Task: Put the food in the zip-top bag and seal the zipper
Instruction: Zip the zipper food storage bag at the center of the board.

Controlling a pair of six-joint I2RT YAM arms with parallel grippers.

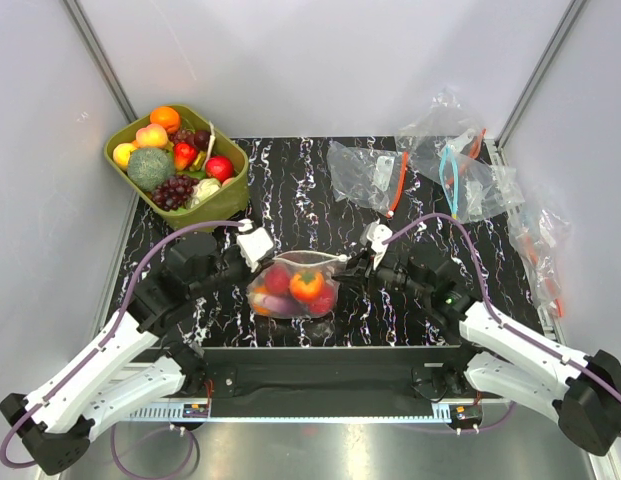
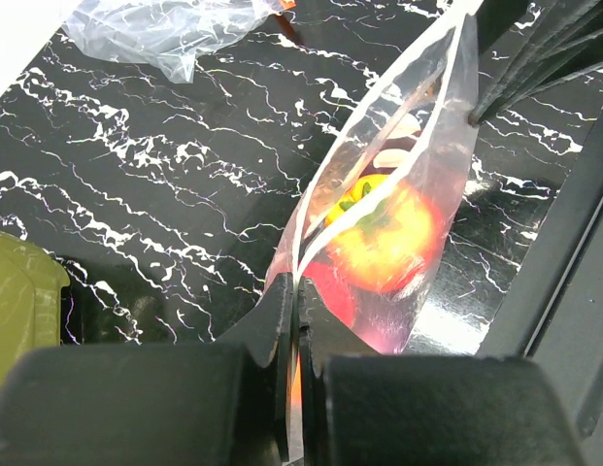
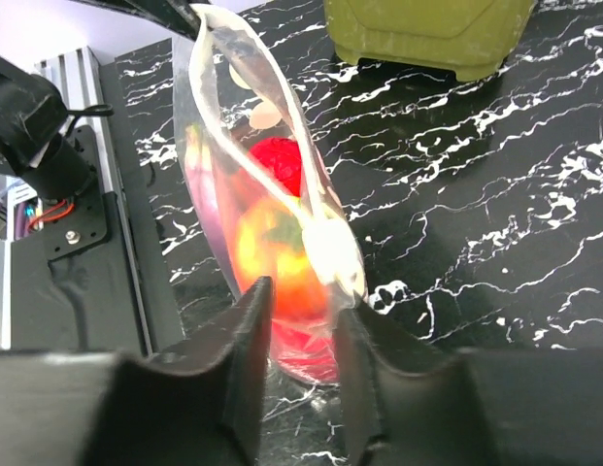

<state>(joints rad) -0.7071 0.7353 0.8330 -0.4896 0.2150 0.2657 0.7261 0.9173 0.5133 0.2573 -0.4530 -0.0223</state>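
At centre, left tool [image 2: 296, 313] pinches zipper [image 2: 465, 58]; zip-top bag [image 1: 325, 264] holds food [image 1: 306, 286].

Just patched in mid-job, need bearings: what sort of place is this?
Probably a robot test cell, not a kitchen: plain grey panel walls enclose a black, white-veined marble-pattern tabletop, and the olive-green plastic tub holds glossy toy fruit and vegetables.

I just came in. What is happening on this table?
The zip-top bag already has food inside. The left gripper is shut on the zipper at one end. The right gripper straddles the other end, though its grip is unclear. The mouth gapes, so it is not sealed yet.
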